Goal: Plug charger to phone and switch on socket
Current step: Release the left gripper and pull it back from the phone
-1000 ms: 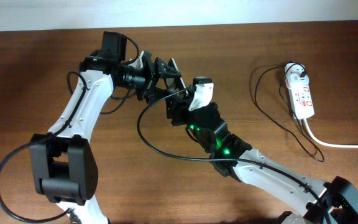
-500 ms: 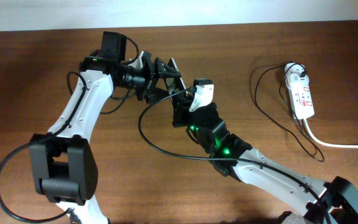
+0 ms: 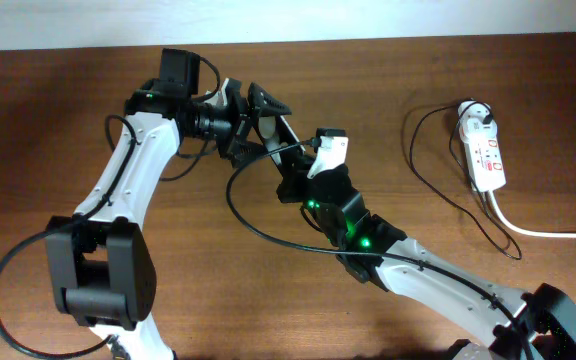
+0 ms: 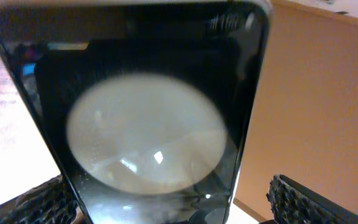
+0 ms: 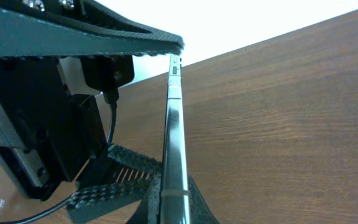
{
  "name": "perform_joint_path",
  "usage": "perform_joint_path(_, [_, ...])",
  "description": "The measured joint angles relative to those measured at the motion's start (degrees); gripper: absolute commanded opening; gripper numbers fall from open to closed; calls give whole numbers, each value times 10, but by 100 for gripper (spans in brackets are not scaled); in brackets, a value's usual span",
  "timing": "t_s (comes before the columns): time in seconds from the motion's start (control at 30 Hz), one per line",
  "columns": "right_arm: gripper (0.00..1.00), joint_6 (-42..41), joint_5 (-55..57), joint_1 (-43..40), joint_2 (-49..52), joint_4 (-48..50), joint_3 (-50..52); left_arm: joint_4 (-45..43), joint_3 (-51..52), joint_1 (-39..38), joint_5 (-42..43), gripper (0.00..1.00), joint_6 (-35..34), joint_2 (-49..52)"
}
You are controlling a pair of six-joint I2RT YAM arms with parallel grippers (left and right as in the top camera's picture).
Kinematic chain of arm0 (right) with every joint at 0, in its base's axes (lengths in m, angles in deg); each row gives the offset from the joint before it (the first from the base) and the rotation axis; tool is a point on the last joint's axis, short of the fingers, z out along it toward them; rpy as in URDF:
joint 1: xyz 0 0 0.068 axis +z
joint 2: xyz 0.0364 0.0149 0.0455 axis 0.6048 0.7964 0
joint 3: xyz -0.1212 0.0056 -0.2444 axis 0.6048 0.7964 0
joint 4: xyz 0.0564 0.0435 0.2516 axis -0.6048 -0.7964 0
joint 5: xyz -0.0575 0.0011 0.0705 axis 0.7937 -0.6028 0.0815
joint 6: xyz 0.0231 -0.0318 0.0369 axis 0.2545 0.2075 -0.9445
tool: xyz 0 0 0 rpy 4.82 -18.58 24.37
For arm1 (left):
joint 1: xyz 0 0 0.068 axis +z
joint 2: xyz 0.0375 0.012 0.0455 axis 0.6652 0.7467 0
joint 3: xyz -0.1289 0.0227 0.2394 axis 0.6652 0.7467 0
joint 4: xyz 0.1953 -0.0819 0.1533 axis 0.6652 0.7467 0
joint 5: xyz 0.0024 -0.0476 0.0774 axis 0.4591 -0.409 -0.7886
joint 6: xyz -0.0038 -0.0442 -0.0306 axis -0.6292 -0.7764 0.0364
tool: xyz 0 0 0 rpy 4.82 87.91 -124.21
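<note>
The black phone (image 3: 286, 140) stands on edge above the table between the two grippers. My right gripper (image 5: 174, 204) is shut on its lower end, and in the right wrist view the phone (image 5: 174, 124) shows edge-on. In the left wrist view its glossy face (image 4: 148, 106) fills the picture. My left gripper (image 4: 166, 208) is open around it, and the right fingertip (image 4: 303, 199) stands clear of the phone's edge. The white socket (image 3: 485, 152) lies at the far right with the charger's white adapter (image 3: 474, 112) on its far end. The thin black charger cable (image 3: 415, 165) loops across the table there.
A thick white cord (image 3: 548, 232) runs from the socket off the right edge. A black robot cable (image 3: 238, 210) hangs in a loop under the grippers. Both arms crowd the table's middle, with a white wall beyond the far edge.
My right gripper has shut on the phone. My left gripper's fingers have spread wide, letting go of it. The phone stays where it was.
</note>
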Motion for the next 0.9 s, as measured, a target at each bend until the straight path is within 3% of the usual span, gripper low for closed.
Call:
perform_joint_path(0.13, [4, -35, -11, 1, -21, -8, 0, -19, 0, 30, 3, 99, 34, -2])
perform_joint_path(0.3, [4, -102, -31, 1, -61, -35, 0, -9, 0, 70, 0, 99, 168, -74])
perform_joint_path(0.37, [4, -113, -55, 2, -83, -37, 0, 40, -3, 80, -33, 99, 231, -136])
perform_joint_path(0.47, [4, -120, -75, 3, -118, -64, 0, 147, -7, 92, -152, 99, 310, -234])
perform_joint_path(0.63, [4, -174, -109, -5, -125, -106, 0, 167, 17, 98, -216, 99, 361, -360])
perform_joint_path(0.7, [4, -190, -146, -28, -126, -113, 0, 143, 67, 105, -219, 99, 361, -427])
perform_joint_path(0.77, [4, -204, -192, -71, -126, -126, 0, 67, 189, 131, -221, 99, 336, -498])
perform_joint_path(0.9, [4, -238, -271, -120, -126, -127, 0, -184, 443, 172, -155, 99, 209, -553])
